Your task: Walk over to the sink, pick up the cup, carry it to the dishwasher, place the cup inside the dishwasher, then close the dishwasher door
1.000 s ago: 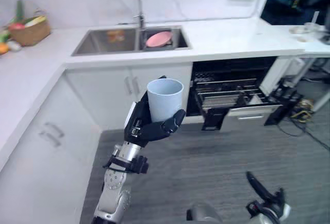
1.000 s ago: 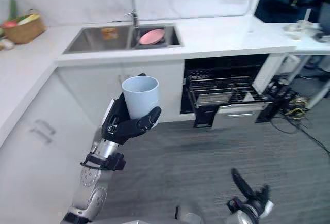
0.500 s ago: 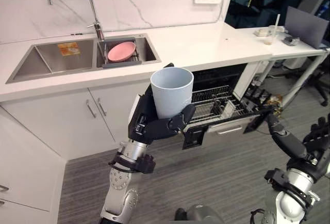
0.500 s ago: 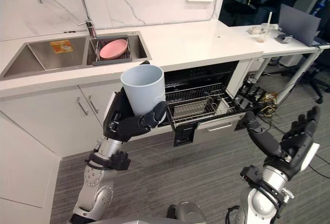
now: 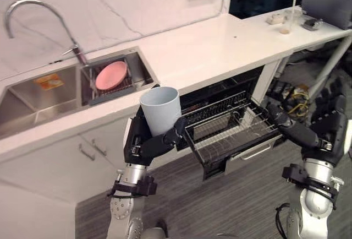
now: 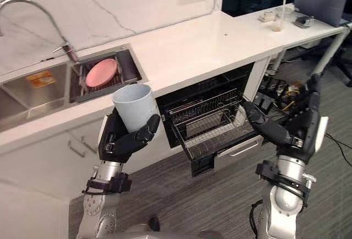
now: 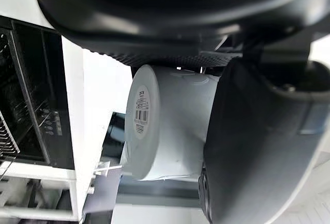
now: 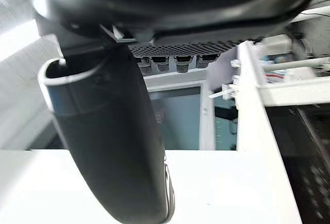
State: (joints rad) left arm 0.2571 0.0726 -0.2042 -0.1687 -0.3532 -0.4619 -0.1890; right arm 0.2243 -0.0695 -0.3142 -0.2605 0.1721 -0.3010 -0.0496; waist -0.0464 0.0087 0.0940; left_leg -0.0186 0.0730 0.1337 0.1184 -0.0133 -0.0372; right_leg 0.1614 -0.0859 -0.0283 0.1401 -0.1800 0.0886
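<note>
Eye views: left hand [image 5: 144,146] fingers grasp the upright pale-blue cup [image 5: 160,110], held in the air before the bench [image 5: 209,46]. The sink [image 5: 22,104] holds a pink plate [image 5: 111,75], and the right hand [image 5: 330,120] has its fingers straight and released beside the pulled-out dishwasher rack [image 5: 231,134]. Left wrist view: thumb [image 7: 247,146] curled on the cup's side; right wrist view: thumb [image 8: 113,146] stands free.

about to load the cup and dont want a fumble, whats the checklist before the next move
1. Cup gripped by left hand, upright: ok.
2. Dishwasher rack pulled out: ok.
3. Bare wire free in the rack's middle: ok.
4. Cup over the rack: not ok, it is off to the rack's left.
5. Right hand open: ok.
6. Its thumb clear of the rack's corner: cannot tell.
</note>
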